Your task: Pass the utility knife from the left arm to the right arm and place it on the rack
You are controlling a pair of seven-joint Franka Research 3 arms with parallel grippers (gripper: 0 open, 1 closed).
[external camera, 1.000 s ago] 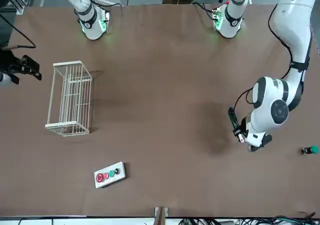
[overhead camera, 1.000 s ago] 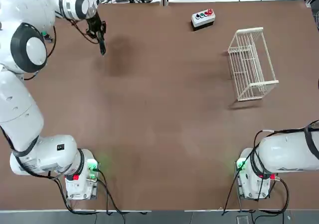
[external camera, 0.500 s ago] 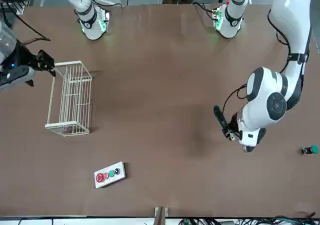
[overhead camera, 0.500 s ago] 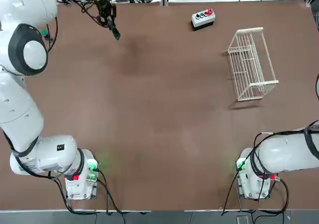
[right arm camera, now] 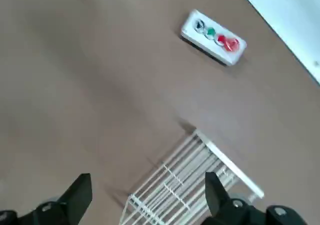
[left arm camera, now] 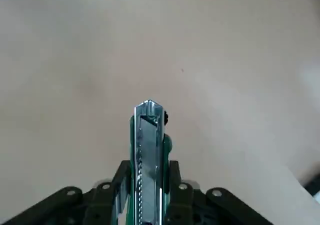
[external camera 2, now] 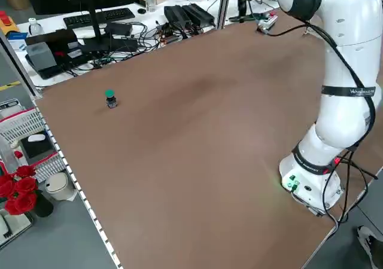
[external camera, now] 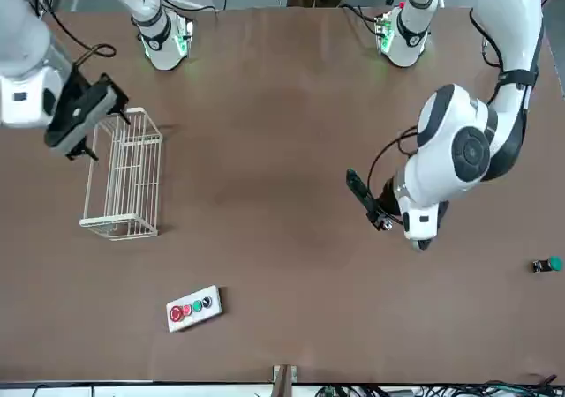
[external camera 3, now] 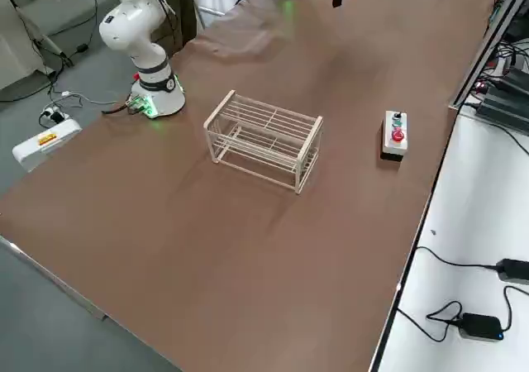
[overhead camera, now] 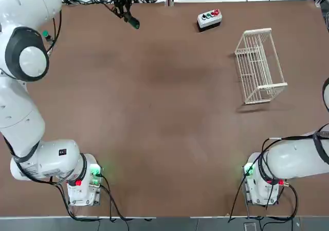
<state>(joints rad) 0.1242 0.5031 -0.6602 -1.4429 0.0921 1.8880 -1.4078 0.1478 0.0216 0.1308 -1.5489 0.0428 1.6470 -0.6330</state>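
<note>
Landmark: the rack, white wire, standing on the desk toward the robot's right.

Left hand: well apart from the rack, off to its left, raised over the desk. Fingers pressed in on both sides of the utility knife, pinching it. The knife is dark green, with a metal front end that projects past the fingertips in the left wrist view. In the front view its dark body slants out of the hand toward the rack's side of the desk. Knife and rack: apart, no contact.

Right hand: raised, close to the rack; in the front view it overlaps the rack's upper corner. Fingers spread wide, nothing between them. Exact clearance from the wires: cannot tell.

Other items: white button box on the desk, beyond the rack and a little to its left, apart from it. Small green-capped object on the desk, far to the rack's left.
</note>
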